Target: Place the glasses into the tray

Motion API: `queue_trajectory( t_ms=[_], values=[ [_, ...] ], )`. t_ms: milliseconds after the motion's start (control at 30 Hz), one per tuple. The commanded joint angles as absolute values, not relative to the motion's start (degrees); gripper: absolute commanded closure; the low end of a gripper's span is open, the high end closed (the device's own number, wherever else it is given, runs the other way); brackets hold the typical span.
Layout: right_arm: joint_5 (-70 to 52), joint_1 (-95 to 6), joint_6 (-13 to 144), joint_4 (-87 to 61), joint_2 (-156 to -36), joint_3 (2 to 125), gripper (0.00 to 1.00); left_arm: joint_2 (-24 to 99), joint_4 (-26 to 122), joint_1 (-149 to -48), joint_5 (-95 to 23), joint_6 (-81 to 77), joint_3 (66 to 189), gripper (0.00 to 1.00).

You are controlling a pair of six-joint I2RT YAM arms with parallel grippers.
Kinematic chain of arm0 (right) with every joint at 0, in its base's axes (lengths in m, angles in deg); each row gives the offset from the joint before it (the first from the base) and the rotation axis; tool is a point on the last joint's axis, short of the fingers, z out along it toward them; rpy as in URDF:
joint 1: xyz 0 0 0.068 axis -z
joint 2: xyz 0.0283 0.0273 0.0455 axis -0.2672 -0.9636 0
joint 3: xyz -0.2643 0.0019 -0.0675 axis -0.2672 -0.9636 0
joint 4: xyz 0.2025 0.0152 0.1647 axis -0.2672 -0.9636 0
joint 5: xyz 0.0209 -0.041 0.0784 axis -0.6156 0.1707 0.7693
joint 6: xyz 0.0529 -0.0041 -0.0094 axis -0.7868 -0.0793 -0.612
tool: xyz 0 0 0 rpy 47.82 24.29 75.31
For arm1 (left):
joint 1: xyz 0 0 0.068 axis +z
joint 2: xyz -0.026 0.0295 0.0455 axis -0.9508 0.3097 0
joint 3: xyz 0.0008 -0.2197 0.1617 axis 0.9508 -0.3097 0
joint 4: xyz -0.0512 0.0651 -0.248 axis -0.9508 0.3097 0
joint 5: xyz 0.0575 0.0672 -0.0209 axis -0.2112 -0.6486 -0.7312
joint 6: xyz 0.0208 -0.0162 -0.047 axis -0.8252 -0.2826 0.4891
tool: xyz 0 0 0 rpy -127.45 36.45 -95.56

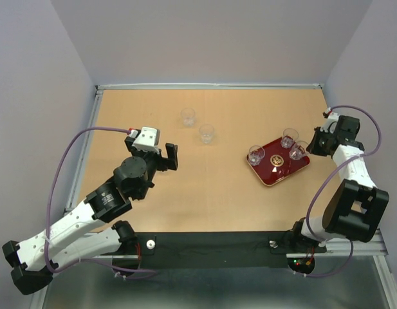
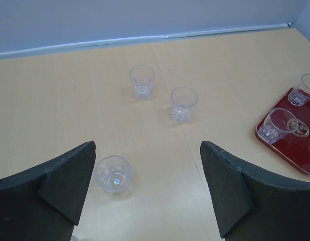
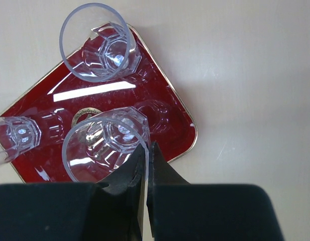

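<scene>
My right jaws pinch a glass [image 3: 102, 138] by its rim over the tray [image 3: 181, 134]; left jaws wide, two glasses [image 2: 184, 103] at 12 o'clock on counter [image 2: 69, 100].

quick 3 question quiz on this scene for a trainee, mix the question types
1. True or false: the left end effector is shut on a glass.
2. How many glasses stand on the bare table in the left wrist view?
3. The right end effector pinches its glass by: A) the rim B) the base C) nothing, it is open.
Key: 1 false, open; 2 three; 3 A.
</scene>
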State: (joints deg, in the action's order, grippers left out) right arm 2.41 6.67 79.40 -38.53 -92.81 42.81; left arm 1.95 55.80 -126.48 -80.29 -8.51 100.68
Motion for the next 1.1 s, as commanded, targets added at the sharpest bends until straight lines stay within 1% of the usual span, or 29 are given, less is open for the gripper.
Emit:
queue_trajectory(
  t_ms=[0, 400, 500, 533, 600, 667, 700, 767, 800, 833, 933, 1033, 1067],
  values=[
    [2.5, 7.35, 80.22, -32.14, -93.47, 42.39, 0.99, 2.12, 55.77, -126.28, -81.9, -9.64, 100.55, 0.04],
    [1.36, 7.35, 79.61, -27.47, -100.15, 42.56, 1.0, 1.68, 55.77, -126.28, -81.29, -9.28, 100.29, 0.03],
    [1.53, 7.35, 79.52, -27.21, -101.11, 42.83, 0.98, 1.68, 55.77, -126.28, -81.2, -9.28, 100.38, 0.03],
    [1.62, 7.35, 79.43, -27.12, -101.29, 42.91, 0.96, 1.68, 55.77, -126.28, -81.11, -9.37, 100.29, 0.03],
    [1.36, 7.35, 79.43, -26.94, -101.64, 43.0, 0.86, 1.68, 55.68, -126.28, -81.11, -9.37, 100.29, 0.03],
    [1.19, 7.35, 79.52, -26.94, -101.82, 43.09, 0.82, 1.77, 55.68, -126.28, -81.02, -9.28, 100.38, 0.04],
    [1.18, 7.35, 79.43, -26.86, -101.82, 43.09, 0.77, 1.77, 55.77, -126.28, -81.02, -9.28, 100.29, 0.03],
    [1.18, 7.26, 79.6, -26.85, -101.73, 43.0, 0.71, 1.95, 55.77, -126.19, -80.93, -9.28, 100.29, 0.04],
    [1.27, 7.35, 79.52, -26.77, -101.56, 43.0, 0.65, 1.86, 55.68, -126.19, -80.93, -9.28, 100.29, 0.03],
    [1.45, 7.35, 79.52, -26.85, -101.56, 42.92, 0.62, 1.86, 55.77, -126.19, -80.93, -9.28, 100.29, 0.03],
    [1.89, 7.35, 79.96, -26.85, -99.37, 42.65, 0.54, 1.86, 55.68, -126.19, -81.2, -9.2, 100.2, 0.04],
    [2.15, 7.35, 80.48, -26.94, -95.95, 42.48, 0.53, 1.33, 55.6, -126.19, -82.07, -9.02, 100.03, 0.03],
    [2.32, 7.35, 80.75, -26.94, -95.06, 42.39, 0.49, 1.16, 55.51, -126.1, -82.16, -8.93, 99.94, 0.03]
  ],
)
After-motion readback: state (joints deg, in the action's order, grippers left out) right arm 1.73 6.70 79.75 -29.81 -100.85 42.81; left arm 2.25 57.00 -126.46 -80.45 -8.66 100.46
